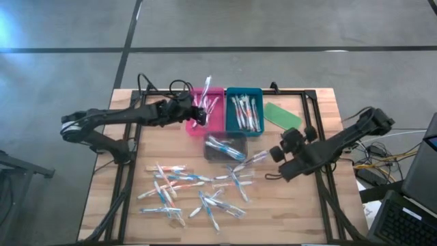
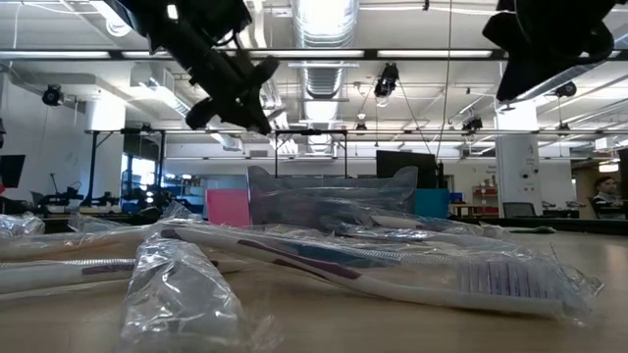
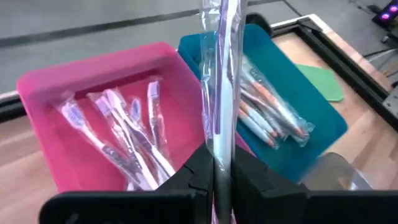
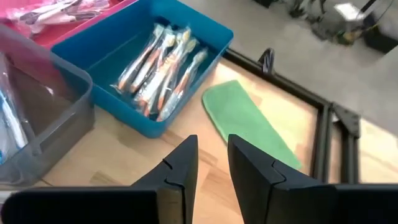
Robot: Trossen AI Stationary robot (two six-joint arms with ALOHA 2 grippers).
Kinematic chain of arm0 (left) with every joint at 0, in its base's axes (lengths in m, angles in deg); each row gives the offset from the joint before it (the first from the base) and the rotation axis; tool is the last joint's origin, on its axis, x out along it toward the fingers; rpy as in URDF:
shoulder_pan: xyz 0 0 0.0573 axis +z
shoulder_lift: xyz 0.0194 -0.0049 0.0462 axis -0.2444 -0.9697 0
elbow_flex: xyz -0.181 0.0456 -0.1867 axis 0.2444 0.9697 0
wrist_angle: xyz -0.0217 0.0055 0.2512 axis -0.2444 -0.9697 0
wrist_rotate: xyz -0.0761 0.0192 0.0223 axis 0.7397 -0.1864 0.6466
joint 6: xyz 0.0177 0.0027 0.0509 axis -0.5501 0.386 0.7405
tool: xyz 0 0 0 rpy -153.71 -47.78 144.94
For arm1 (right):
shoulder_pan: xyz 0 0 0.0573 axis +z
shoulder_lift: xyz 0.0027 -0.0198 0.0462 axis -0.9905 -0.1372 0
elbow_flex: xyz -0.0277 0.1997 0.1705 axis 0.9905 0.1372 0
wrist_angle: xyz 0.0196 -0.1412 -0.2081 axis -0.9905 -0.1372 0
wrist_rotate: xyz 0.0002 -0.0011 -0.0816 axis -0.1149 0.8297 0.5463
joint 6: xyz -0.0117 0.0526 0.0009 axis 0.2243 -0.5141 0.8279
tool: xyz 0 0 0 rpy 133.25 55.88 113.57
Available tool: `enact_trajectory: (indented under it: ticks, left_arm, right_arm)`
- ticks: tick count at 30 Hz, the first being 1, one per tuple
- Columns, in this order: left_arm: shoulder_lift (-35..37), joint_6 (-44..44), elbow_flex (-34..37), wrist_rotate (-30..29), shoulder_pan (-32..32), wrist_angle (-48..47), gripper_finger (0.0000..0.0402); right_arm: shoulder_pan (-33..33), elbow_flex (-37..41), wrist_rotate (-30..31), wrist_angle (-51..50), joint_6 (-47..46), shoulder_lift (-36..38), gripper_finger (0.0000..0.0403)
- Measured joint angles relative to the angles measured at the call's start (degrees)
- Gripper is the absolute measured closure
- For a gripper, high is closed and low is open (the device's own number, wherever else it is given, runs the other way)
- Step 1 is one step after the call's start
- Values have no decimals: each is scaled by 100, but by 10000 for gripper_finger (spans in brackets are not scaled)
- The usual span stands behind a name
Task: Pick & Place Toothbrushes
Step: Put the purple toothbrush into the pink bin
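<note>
Three trays sit in the middle of the tabletop (image 1: 102,164): a pink tray (image 1: 217,117), a blue tray (image 1: 229,113) right beside it, and a clear gray tray (image 1: 225,156) just in front of them. One flat green piece (image 1: 282,115) lies beside the blue tray.

The left gripper (image 1: 198,113) is above the pink tray. Its fingers (image 3: 186,180) are squeezed shut on one wrapped toothbrush (image 3: 221,74), which stands straight up. The pink tray holds about four pink brushes (image 3: 124,134). The blue tray holds about five orange brushes (image 4: 158,65). The gray tray holds two or three blue brushes (image 1: 222,145).

The loose toothbrushes (image 1: 194,191) lie scattered on the wood near the front, too many and too tangled to count exactly, maybe around twenty.

The right gripper (image 4: 212,163) hangs over bare wood near the green piece. Its fingers (image 4: 183,165) are a little apart with only a thin gap, and they hold nothing.
</note>
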Motion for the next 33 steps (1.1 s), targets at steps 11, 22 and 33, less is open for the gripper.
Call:
enact_trajectory:
  ticks: [11,22,33]
  left_arm:
    - [-828,-578,0,297,368,32,362]
    - [-1478,-1127,-26,795,650,124,360]
    - [-1977,-1166,-20,1055,703,115,375]
  right_arm:
    - [-1,795,5,468,-15,919,339]
    - [0,997,161,621,-15,983,351]
    - [0,1019,160,657,-13,980,321]
